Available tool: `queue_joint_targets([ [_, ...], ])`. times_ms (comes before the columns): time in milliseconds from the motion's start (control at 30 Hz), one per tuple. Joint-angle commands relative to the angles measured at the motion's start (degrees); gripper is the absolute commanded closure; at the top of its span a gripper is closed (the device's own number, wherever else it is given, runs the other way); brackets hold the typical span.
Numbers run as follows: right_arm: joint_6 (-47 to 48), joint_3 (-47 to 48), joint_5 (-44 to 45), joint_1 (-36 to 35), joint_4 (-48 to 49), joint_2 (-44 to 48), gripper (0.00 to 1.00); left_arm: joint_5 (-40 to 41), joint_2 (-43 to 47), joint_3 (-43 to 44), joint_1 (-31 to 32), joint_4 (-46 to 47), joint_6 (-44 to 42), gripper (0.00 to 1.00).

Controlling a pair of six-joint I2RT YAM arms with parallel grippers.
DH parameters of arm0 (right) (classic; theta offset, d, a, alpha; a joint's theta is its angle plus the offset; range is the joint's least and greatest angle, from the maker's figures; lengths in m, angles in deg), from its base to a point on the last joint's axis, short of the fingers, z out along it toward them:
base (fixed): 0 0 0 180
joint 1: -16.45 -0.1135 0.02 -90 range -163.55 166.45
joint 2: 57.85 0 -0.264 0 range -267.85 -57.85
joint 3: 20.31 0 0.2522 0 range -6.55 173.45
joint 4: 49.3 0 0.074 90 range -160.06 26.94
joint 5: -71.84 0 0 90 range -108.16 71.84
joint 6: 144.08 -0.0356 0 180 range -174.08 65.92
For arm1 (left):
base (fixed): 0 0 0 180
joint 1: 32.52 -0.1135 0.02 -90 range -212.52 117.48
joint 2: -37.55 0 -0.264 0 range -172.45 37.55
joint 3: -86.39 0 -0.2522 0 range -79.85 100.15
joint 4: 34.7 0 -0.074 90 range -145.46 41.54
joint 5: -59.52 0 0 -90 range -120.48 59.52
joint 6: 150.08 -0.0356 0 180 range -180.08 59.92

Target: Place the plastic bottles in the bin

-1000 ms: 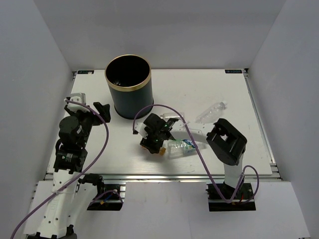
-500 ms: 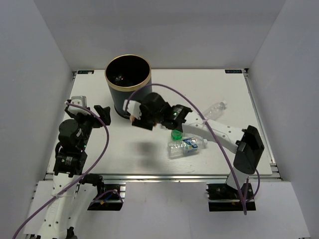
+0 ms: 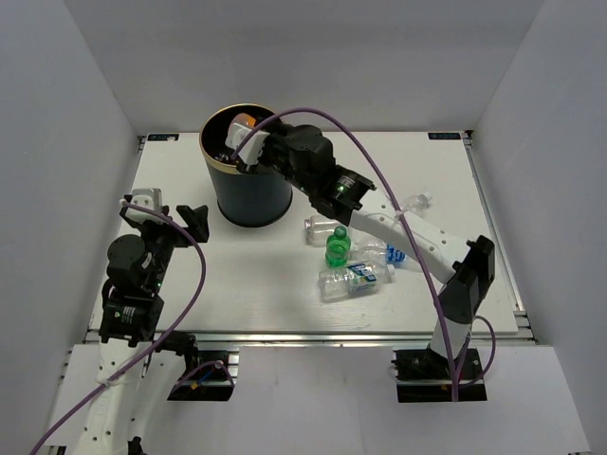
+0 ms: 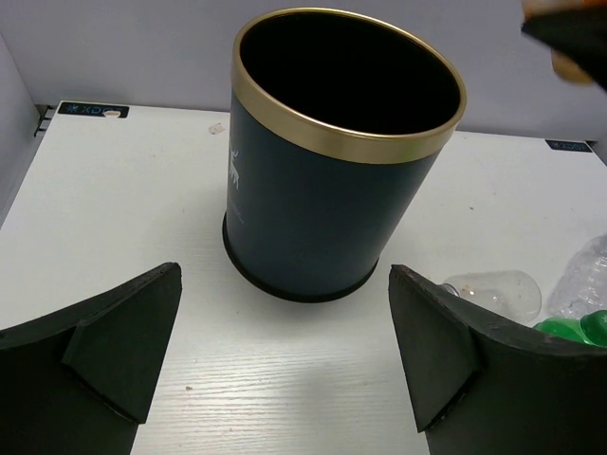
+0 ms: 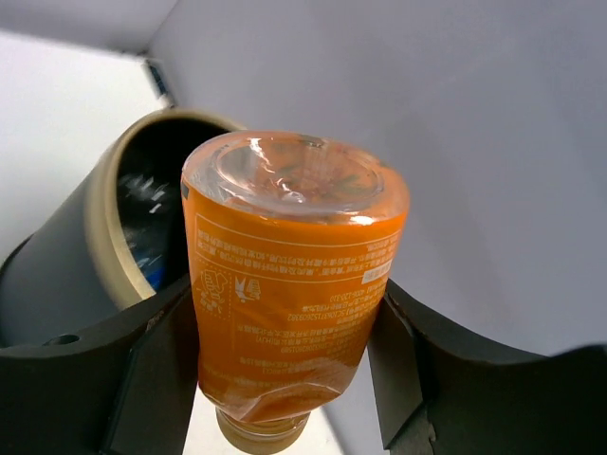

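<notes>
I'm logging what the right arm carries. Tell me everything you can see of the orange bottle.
The orange bottle is small, clear plastic wrapped in an orange label with fine white print, crinkled toward its tan lower end; its clear rounded end points toward the wrist camera. The right gripper is shut on it, black fingers pressing the label on both sides. It is held over the open mouth of the bin, touching nothing else that shows.

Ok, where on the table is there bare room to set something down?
Best bare patch: the table on the near side of the bin, between the left gripper and the green bottle. The far right corner is bare too. Crowded: right of centre, where the clear bottles lie around the green one under the right arm.
</notes>
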Motion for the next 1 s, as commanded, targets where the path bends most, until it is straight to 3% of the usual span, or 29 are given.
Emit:
queue_joint_targets([
  [0, 2.46, 5.9, -2.65, 1.64, 10.43, -4.06, 0.92, 0.39, 0.78, -0.64, -0.34, -0.92, -1.1, 0.0],
  [167, 0.17, 12.77, -10.22, 5.94, 12.72, -10.58, 0.92, 0.92, 0.78, -0.64, -0.34, -0.92, -1.1, 0.0],
  [333, -4.4, 22.95, -17.52, 9.2, 11.41, -18.39, 0.76, -0.13, 0.17, -0.64, -0.34, -0.92, -1.63, 0.0],
  [400, -5.28, 23.94, -18.32, 10.34, 11.49, -19.89, 0.54, -1.45, 0.17, -0.64, -0.34, -0.92, -1.63, 0.0],
  [467, -6.24, 24.2, -18.67, 11.14, 11.67, -21.12, 0.42, -4.43, 0.17, -0.64, -0.34, -0.22, -2.33, 0.0],
  [500, -7.03, 24.29, -20.15, 12.62, 11.32, -22.0, 0.27, -6.53, 0.17, -1.16, -0.34, 1.0, -2.33, 0.0],
  [700, -12.47, 27.71, -25.69, 14.74, 7.89, -25.0, 0.12, -9.27, 0.17, -1.69, -0.34, 1.54, -2.86, 0.0],
  [967, -13.28, 29.65, -25.09, 14.74, 4.2, -23.25, 0.1, -13.92, -0.97, -1.69, -0.34, 3.55, -3.39, 0.0],
])
